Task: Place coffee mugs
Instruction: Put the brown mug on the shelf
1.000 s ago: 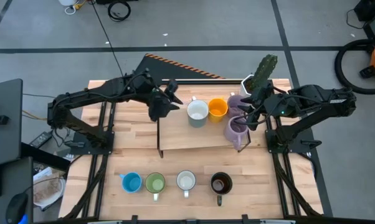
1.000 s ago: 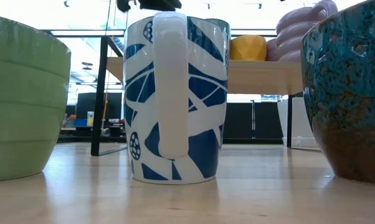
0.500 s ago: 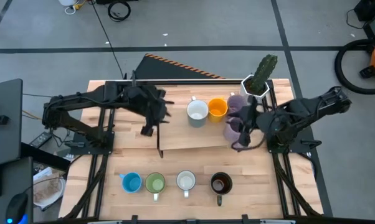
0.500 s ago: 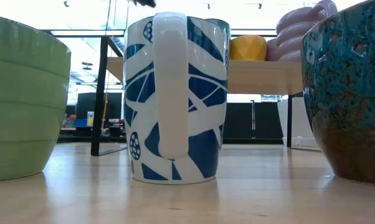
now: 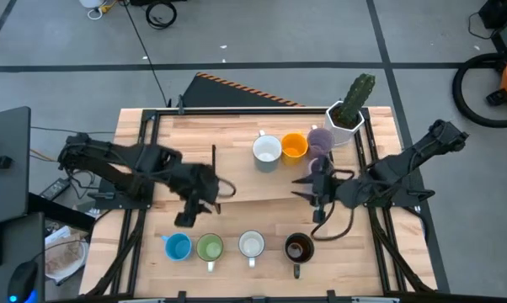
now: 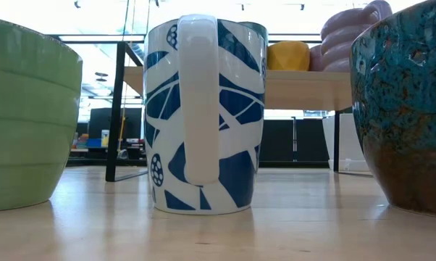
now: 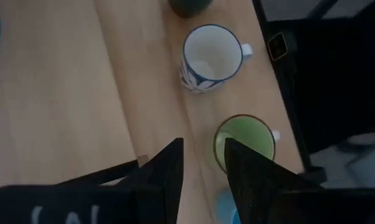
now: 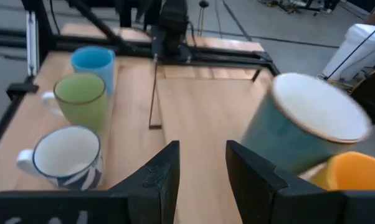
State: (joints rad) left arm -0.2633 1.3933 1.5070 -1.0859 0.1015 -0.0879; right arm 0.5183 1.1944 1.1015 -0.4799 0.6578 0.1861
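Observation:
Four mugs stand in a row by the near edge: blue [image 5: 178, 247], green [image 5: 209, 247], white with blue pattern [image 5: 251, 245] and dark brown [image 5: 298, 247]. On the raised wooden shelf [image 5: 253, 181] stand a white mug [image 5: 267, 150], an orange mug [image 5: 294, 145] and two lilac mugs [image 5: 321, 138] [image 5: 319, 162]. My left gripper [image 5: 186, 217] hangs open above the table, just on the far side of the blue and green mugs. My right gripper [image 5: 302, 181] is open over the shelf's right part, beside the nearer lilac mug and pointing left.
A white hexagonal cactus pot [image 5: 346, 114] stands at the far right corner. The shelf's thin black legs [image 6: 116, 109] rise from the table. Bare wood lies left of the shelf [image 5: 165, 139] and between the shelf and the near row.
My left arm has swung from the shelf's far left end toward the near edge and now hangs just on the far side of the blue and green mugs. My right gripper has drawn back from the farther lilac mug toward the near edge. That mug stays on the shelf.

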